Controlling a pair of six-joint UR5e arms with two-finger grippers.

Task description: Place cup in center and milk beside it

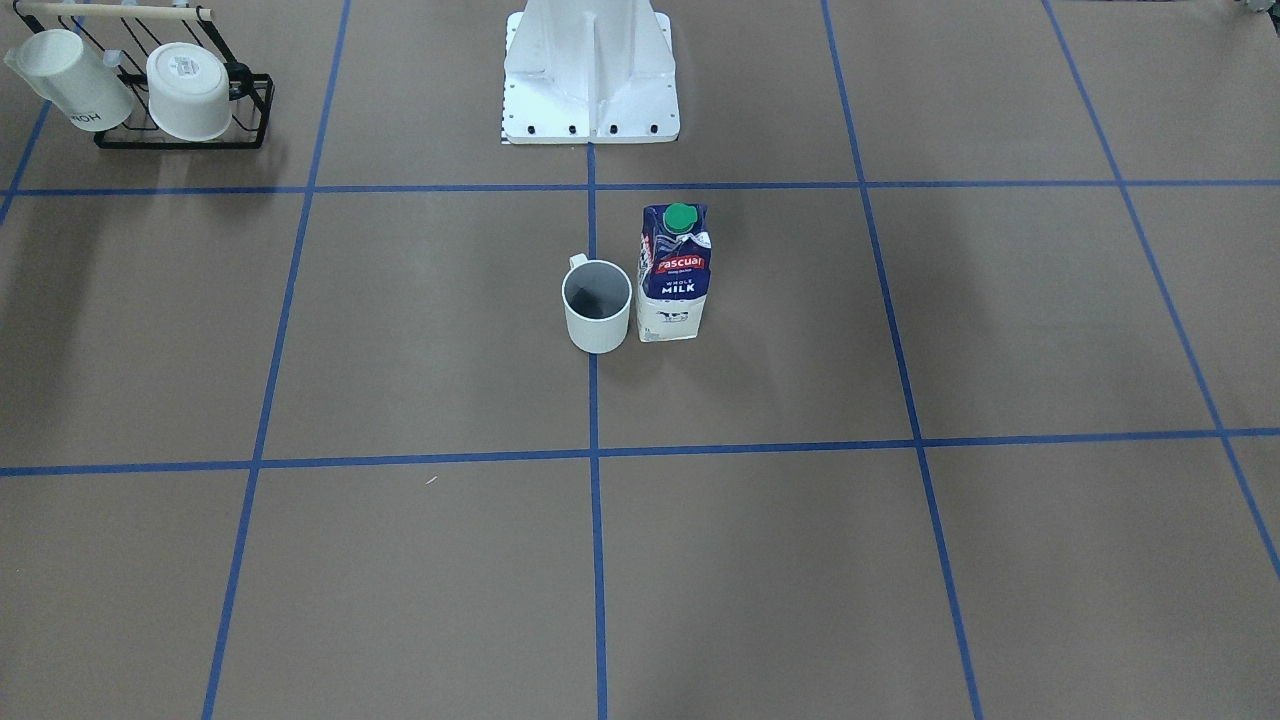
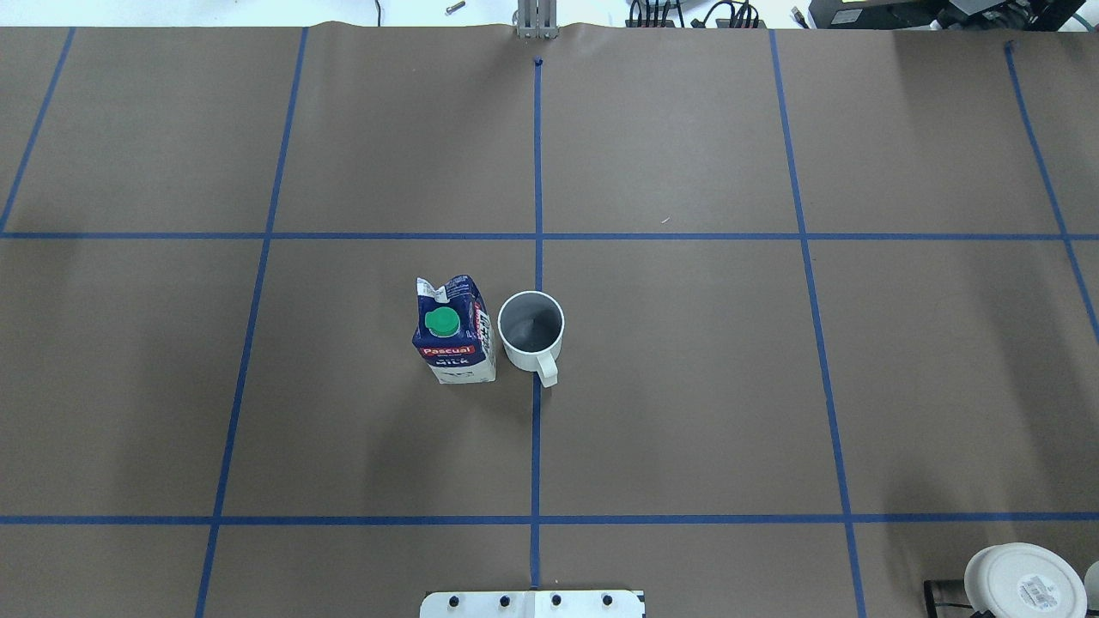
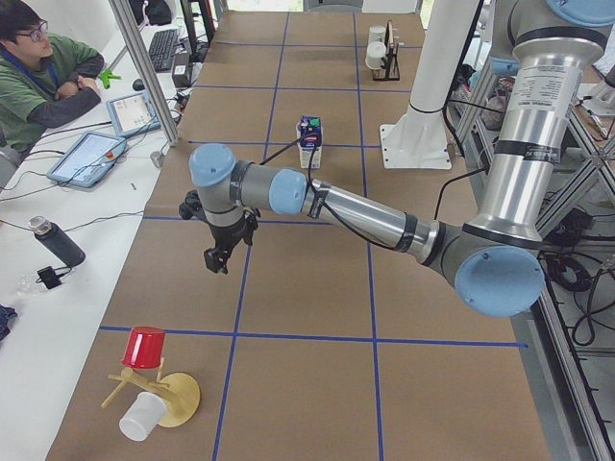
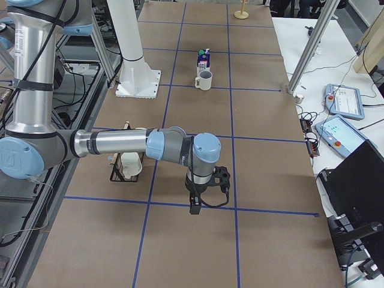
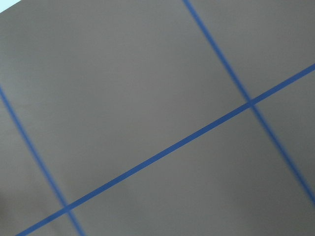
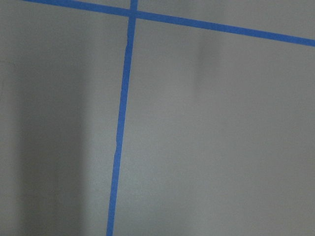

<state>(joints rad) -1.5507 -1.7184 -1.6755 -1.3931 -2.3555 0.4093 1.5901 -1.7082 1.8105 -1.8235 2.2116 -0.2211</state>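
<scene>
The cup (image 1: 598, 310) stands upright on the middle blue tape line of the brown surface (image 2: 537, 429), handle toward the robot; it also shows in the overhead view (image 2: 531, 330) and the right view (image 4: 204, 80). The milk carton (image 1: 674, 275) stands upright close beside it, on the robot's left (image 2: 453, 330) (image 3: 309, 142) (image 4: 203, 60). My left gripper (image 3: 219, 257) hangs over bare table far from both. My right gripper (image 4: 195, 207) hangs over bare table at the other end. Both are open. Both wrist views show only brown surface and tape.
A black wire rack (image 1: 245, 110) with two white mugs stands at the robot's right (image 4: 127, 167). A wooden stand with a red cup (image 3: 144, 348) and a white cup lies at the left end. The robot base (image 1: 590, 75) is behind the cup. An operator (image 3: 38, 82) sits beside the table.
</scene>
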